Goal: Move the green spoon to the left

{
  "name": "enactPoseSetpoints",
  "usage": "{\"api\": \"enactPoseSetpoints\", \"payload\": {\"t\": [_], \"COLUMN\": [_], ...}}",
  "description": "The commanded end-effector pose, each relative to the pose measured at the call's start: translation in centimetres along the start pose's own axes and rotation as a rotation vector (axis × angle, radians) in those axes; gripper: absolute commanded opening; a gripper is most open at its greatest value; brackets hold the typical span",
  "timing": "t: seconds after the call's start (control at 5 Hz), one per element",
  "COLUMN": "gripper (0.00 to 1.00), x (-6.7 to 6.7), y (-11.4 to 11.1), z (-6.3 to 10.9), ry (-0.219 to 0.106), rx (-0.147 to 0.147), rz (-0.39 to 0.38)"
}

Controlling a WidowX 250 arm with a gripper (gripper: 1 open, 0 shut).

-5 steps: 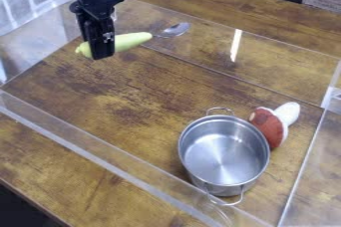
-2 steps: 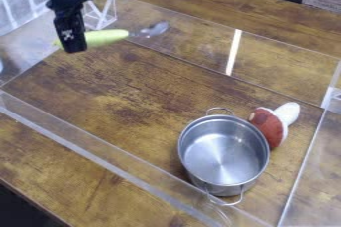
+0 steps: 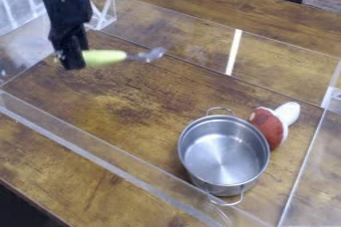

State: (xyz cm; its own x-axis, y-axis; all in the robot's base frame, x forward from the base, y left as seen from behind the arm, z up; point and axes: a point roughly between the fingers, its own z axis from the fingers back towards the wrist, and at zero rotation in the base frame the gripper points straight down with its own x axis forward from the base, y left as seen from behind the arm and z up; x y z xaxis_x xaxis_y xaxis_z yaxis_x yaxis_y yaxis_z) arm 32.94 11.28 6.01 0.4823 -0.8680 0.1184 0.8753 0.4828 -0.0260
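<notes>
Over by the table's [image 3: 147,97] far left corner, the black gripper [image 3: 70,56] points straight down with its jaws pinching the thick end of the green spoon [image 3: 102,59]. That spoon lies nearly level, its yellow-green handle running out to the right from the jaws and its small silver bowl reaching toward the middle of the far edge (the bowl looks blurred, so I cannot tell whether it touches the wood or hangs just above it). Under the handle the dark wood grain shows plainly.

Clear plastic walls [image 3: 80,156] fence the working area, one running along the near edge and another standing up along the right side, with a bright glint on a panel at the far edge.

Well apart from the spoon, toward the near right corner, a steel pot [image 3: 224,156] stands upright, with two small loop handles. Just beside it, on the side nearer the right edge, a red-brown and white mushroom toy [image 3: 274,123] lies tilted, touching or almost touching the pot's rim.
</notes>
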Motion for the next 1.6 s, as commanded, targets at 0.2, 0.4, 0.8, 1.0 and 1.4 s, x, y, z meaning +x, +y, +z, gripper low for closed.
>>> {"api": "enactPoseSetpoints", "payload": {"t": [0.2,0.4,0.8,1.0,1.4], "gripper": [0.00,0.00,0.00,0.00,0.00], "x": [-2.2,-1.5,0.1,0.5,0.4], "y": [1.4,2.0,4.1,4.7,5.3], "z": [1.7,1.7,2.3,2.1,2.0], "ry": [-0.029,-0.040,-0.056,-0.067,-0.088], "rx": [0.065,0.063,0.065,0.057,0.045], "rz": [-0.067,-0.061,-0.070,-0.083,-0.085]}}
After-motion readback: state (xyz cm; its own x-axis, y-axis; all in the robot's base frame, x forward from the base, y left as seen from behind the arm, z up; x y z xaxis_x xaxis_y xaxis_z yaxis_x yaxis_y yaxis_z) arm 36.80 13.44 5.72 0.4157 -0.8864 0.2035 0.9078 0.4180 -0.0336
